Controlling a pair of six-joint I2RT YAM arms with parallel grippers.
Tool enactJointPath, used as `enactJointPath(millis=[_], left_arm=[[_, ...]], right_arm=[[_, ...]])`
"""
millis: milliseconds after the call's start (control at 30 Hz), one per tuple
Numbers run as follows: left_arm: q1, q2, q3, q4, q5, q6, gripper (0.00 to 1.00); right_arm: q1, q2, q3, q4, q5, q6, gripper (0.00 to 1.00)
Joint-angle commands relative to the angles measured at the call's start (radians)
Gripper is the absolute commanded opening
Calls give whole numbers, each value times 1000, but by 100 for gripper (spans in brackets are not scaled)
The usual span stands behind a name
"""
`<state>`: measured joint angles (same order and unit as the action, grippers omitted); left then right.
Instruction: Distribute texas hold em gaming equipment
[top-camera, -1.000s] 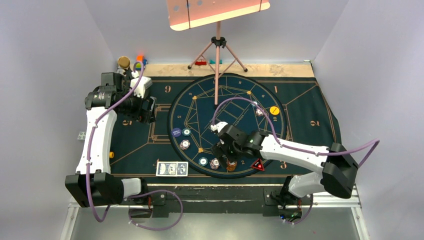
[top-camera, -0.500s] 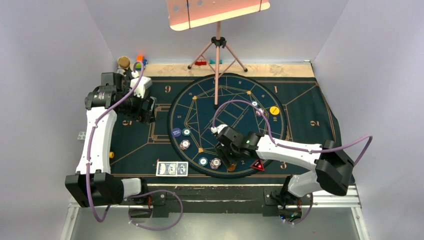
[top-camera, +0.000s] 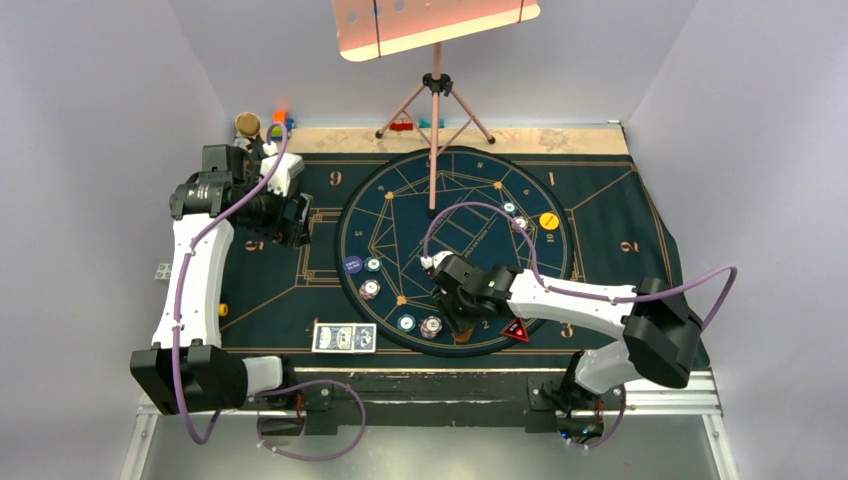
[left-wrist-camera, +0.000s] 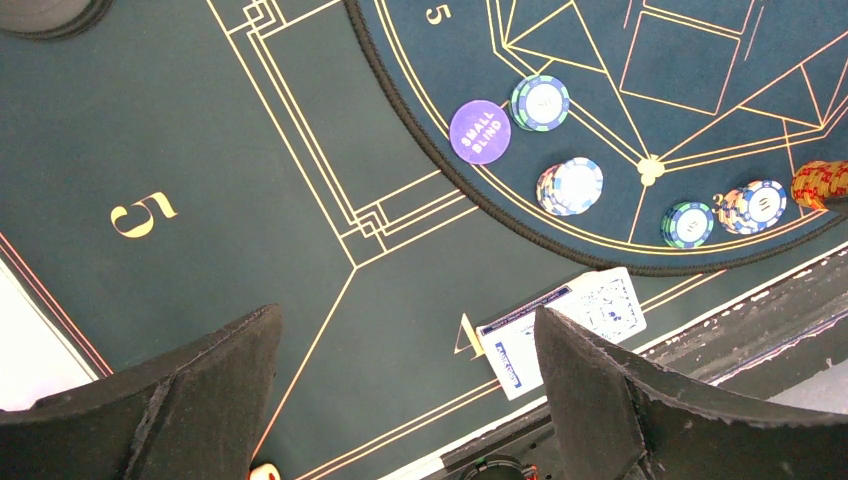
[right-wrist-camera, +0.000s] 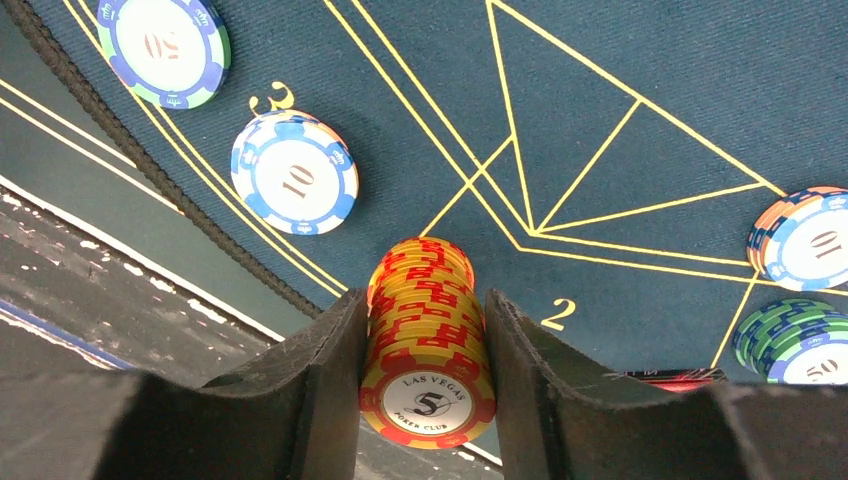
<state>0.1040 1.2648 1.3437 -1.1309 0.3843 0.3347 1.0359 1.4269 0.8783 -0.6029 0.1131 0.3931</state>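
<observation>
- The dark mat (top-camera: 620, 215) fills the middle of the top view, and most of the gear sits on its round centre panel.
- The left gripper (left-wrist-camera: 405, 315) hangs over the mat's left side, its jaws wide apart and empty.
- The right gripper (right-wrist-camera: 425, 300) is at the panel's lower edge. Its fingers press both sides of the orange chip stack (right-wrist-camera: 425, 345), clamped on it beside the gold 2.
- The blue-backed cards (top-camera: 343, 338) lie at lower centre-left, just outside the panel.
- The triangular marker (top-camera: 516, 330) sits just right of the gripped stack, and the yellow disc (top-camera: 549, 220) lies at the panel's upper right.
- The step in hand looks like picking up this stack. The next move calls for a straight lift with the chips kept square, then a carry to a numbered seat.
</observation>
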Motion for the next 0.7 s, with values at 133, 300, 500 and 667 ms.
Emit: enactJointPath(millis=[133,300,500,667], left_arm=[[6,-14,15,11,-7,21,100],[6,-9,14,11,-7,21,100],[6,-10,9,10,-7,25,100],[6,-10,-1,17,1,22,100]], right_arm=[[4,-36,18,-25,29,10,18],[4,-49,93,-70,44,-2,12],[4,-25,240,-134,44,-26,11],[1,71,384,-121,53,-84,11]])
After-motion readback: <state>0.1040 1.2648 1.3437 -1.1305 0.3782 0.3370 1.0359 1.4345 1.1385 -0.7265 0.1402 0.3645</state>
